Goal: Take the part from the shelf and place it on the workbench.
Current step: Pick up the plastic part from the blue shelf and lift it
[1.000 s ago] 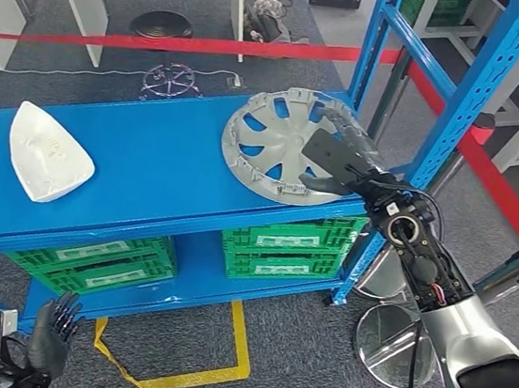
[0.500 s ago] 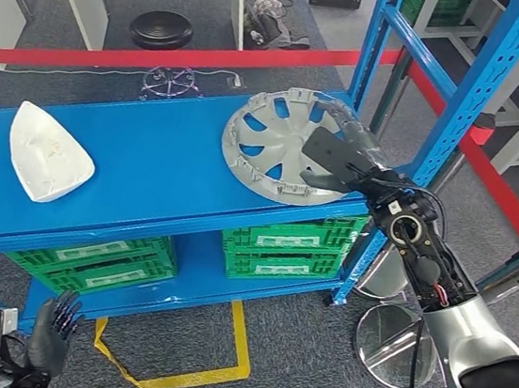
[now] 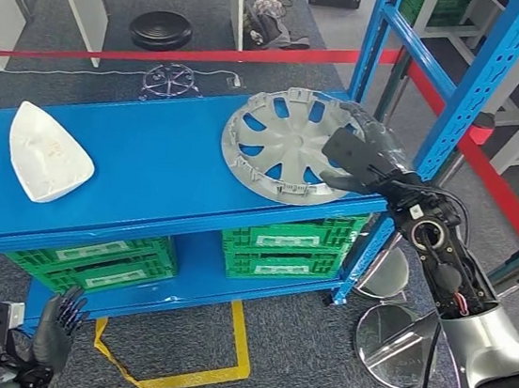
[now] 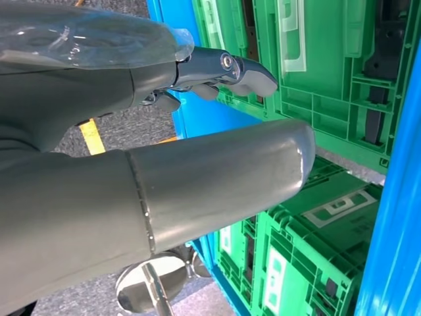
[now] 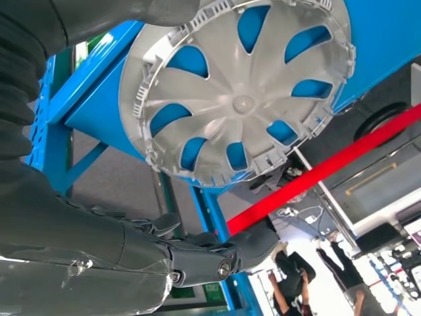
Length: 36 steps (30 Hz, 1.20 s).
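Note:
A silver hubcap (image 3: pixel 281 146) lies flat on the right end of the blue shelf (image 3: pixel 145 171), its near edge just inside the front. My right hand (image 3: pixel 365 160) is at the hubcap's right rim, fingers spread and holding nothing. In the right wrist view the hubcap (image 5: pixel 238 99) sits between the thumb and the dark fingers (image 5: pixel 198 260), with a gap to its rim. My left hand (image 3: pixel 56 332) hangs low by the shelf's bottom left, fingers loosely apart and empty; the left wrist view shows its thumb (image 4: pixel 208 178) outstretched.
A white curved shell part (image 3: pixel 46 154) lies on the shelf's left end. Green crates (image 3: pixel 286 247) fill the lower level. A blue upright (image 3: pixel 470 87) stands just right of my right hand. Round metal stool bases (image 3: pixel 392 343) and a yellow floor marking (image 3: pixel 238 343) lie below.
My right hand has slid a little to the right, from over the hubcap's surface out to its right rim. The hubcap and my left hand have stayed put.

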{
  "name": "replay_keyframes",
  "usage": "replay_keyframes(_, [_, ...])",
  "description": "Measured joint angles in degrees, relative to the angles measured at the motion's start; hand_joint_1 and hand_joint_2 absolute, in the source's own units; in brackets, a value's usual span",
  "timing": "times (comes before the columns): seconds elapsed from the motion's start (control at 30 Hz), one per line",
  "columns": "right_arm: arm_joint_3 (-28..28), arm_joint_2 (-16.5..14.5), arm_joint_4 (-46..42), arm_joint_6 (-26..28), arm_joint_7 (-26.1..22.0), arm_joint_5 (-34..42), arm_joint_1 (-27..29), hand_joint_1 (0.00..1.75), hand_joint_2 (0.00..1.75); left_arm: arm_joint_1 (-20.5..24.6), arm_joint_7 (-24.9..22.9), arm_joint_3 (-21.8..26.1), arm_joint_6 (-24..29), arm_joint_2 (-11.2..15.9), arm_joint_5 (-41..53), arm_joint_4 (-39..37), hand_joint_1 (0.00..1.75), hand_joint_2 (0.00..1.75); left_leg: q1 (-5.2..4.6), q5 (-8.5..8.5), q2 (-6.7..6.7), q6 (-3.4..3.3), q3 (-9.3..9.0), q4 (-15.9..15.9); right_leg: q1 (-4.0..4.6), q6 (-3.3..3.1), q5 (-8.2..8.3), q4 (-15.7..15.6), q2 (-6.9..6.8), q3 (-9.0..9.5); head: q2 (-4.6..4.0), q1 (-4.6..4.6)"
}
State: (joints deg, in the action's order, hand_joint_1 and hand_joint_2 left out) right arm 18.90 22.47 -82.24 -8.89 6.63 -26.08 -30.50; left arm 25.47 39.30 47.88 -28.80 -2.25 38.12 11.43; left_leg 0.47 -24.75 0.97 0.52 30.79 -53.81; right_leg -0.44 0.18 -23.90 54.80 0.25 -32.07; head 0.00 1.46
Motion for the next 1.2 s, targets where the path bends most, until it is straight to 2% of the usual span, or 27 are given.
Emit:
replay_keyframes(0.2, [-1.41, 1.12, -1.21, -0.16, 0.58, 0.00, 1.18, 0.00, 1.75, 0.09, -0.74, -0.86, 1.24, 0.02, -0.85, 0.01, 0.00, 0.00, 0.00, 0.00, -0.01, 0.00, 0.01, 0.00, 0.00, 0.00, 0.00, 0.00, -0.01, 0.00, 0.00, -0.01])
replay_keyframes(0.7, [-4.44, 6.22, -1.25, -5.15, 5.80, 0.01, 6.63, 0.00, 1.75, -0.75, -2.94, -1.32, 1.55, 0.37, -2.26, 0.01, 0.00, 0.00, 0.00, -0.01, -0.04, -0.01, 0.07, 0.00, -0.01, 0.00, 0.00, -0.01, -0.02, -0.04, 0.00, 0.00])
replay_keyframes(1.03, [-4.58, 6.58, 0.53, -4.60, 3.69, -2.22, 9.20, 0.00, 1.75, -0.82, -3.98, -2.02, 2.50, 0.51, -4.30, 0.01, 0.00, 0.00, 0.00, -0.01, -0.01, 0.00, 0.13, 0.03, -0.01, 0.00, 0.00, 0.00, -0.03, -0.05, 0.00, -0.02])
replay_keyframes(1.2, [-3.28, 6.35, 2.80, -3.67, 0.28, -4.02, 8.72, 0.00, 1.75, -1.24, -5.02, -2.16, 3.03, 2.57, -6.95, 0.15, 0.00, 0.00, 0.02, 0.00, -0.01, 0.00, 0.17, 0.04, 0.00, 0.00, 0.00, 0.03, -0.03, -0.06, 0.00, -0.02])
